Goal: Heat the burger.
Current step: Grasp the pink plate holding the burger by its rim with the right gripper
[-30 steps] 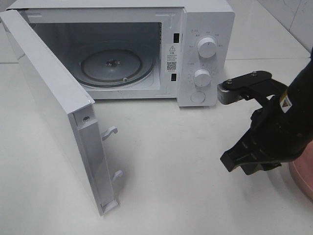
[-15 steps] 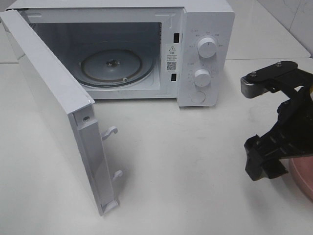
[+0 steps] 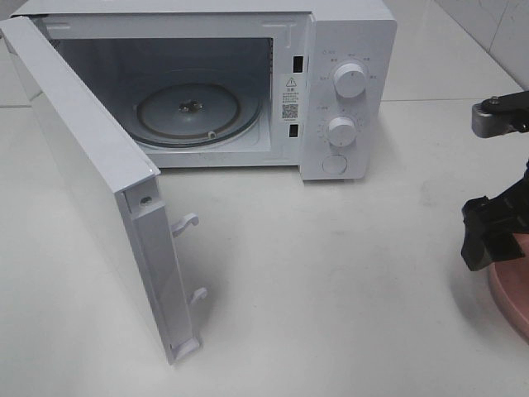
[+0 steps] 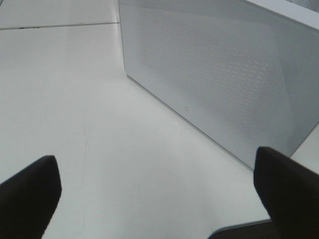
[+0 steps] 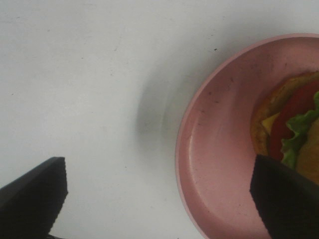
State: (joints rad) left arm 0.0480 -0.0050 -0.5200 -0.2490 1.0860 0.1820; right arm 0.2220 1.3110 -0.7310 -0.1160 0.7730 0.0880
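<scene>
White microwave (image 3: 347, 33) stands at the back of the white table (image 3: 331, 289), with its door (image 3: 83, 165) swung wide open on the left hinge. A glass turntable (image 3: 188, 112) lies on the cavity floor. The control panel carries 2 knobs, upper (image 3: 350, 80) and lower (image 3: 341, 130), with 1 round button (image 3: 334, 163) beneath. 2 latch hooks (image 3: 186, 223) project from the door edge. A pink plate (image 5: 219, 149) rests on the table, well right of the microwave.
</scene>
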